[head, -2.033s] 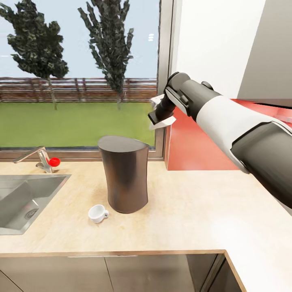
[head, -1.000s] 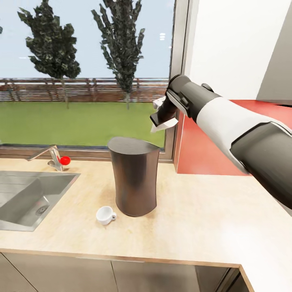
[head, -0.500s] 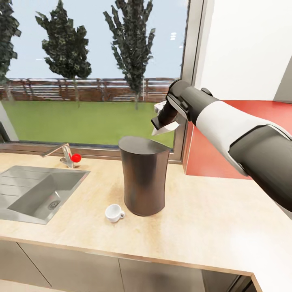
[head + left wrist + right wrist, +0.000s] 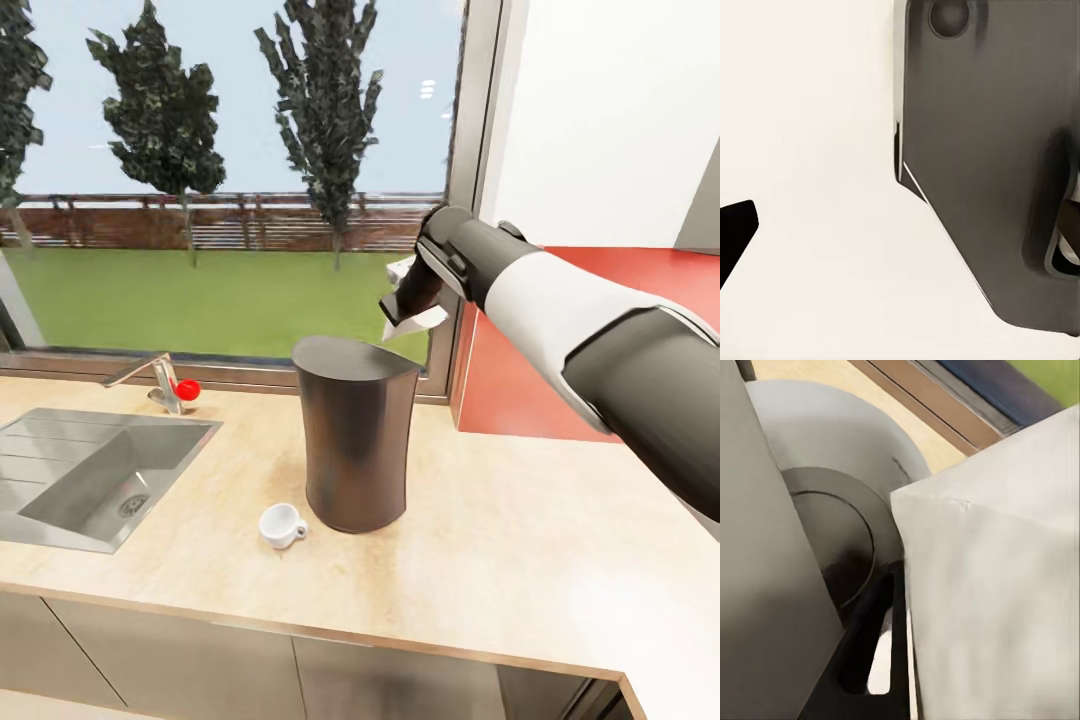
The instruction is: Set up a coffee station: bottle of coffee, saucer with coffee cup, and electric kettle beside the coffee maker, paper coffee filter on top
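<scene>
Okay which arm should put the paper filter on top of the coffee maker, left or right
Right. The right gripper already holds the paper coffee filter, hovering just above and behind the coffee maker; its wrist view looks down on the maker's top. The left wrist camera faces a pale surface, nowhere near.

The pale wood-look surface (image 4: 520,540) is stretching across the kitchen under the window. The tall dark coffee maker (image 4: 354,440) is standing upright near its middle, the small white coffee cup (image 4: 282,524) sitting just beside its base at eight o'clock. At nine o'clock, the steel sink (image 4: 70,480) is sitting sunk in.
</scene>
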`<state>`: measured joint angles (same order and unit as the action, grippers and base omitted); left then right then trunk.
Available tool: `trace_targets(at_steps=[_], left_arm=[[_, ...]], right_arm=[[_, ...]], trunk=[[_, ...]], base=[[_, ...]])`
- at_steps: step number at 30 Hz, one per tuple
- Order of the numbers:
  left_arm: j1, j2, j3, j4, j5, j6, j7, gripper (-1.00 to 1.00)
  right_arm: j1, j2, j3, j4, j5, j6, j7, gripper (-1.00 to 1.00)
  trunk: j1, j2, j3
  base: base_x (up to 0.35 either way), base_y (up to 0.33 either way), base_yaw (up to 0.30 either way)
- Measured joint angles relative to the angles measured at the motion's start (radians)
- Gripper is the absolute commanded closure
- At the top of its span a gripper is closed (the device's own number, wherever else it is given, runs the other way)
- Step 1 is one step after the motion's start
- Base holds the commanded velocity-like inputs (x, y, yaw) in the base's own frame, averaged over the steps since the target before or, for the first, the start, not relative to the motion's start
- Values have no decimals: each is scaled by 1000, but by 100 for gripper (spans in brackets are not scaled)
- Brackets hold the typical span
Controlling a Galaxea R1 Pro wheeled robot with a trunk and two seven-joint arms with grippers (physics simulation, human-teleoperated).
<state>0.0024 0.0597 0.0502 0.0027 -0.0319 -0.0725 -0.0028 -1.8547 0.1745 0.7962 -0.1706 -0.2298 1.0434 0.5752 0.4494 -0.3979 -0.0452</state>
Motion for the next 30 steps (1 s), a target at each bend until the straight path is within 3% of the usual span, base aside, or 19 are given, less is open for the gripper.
trace_targets(at_steps=[6, 10, 20, 30], left_arm=[[0, -1, 0, 0, 0, 0, 0, -100], [2, -6, 1, -1, 1, -1, -1, -100], [2, -6, 2, 0, 1, 4, 0, -100], [3, -6, 1, 1, 1, 3, -3, -100]], right_arm=[[0, 0, -2, 16, 2, 0, 0, 100], [23, 0, 3, 15, 34, 0, -1, 100], [16, 0, 4, 16, 1, -3, -1, 100], [15, 0, 3, 15, -3, -4, 3, 100]], trunk=[[0, 0, 0], [0, 0, 0], [0, 0, 0], [0, 0, 0]], base=[[0, 0, 0], [0, 0, 0], [99, -12, 0], [15, -3, 0]])
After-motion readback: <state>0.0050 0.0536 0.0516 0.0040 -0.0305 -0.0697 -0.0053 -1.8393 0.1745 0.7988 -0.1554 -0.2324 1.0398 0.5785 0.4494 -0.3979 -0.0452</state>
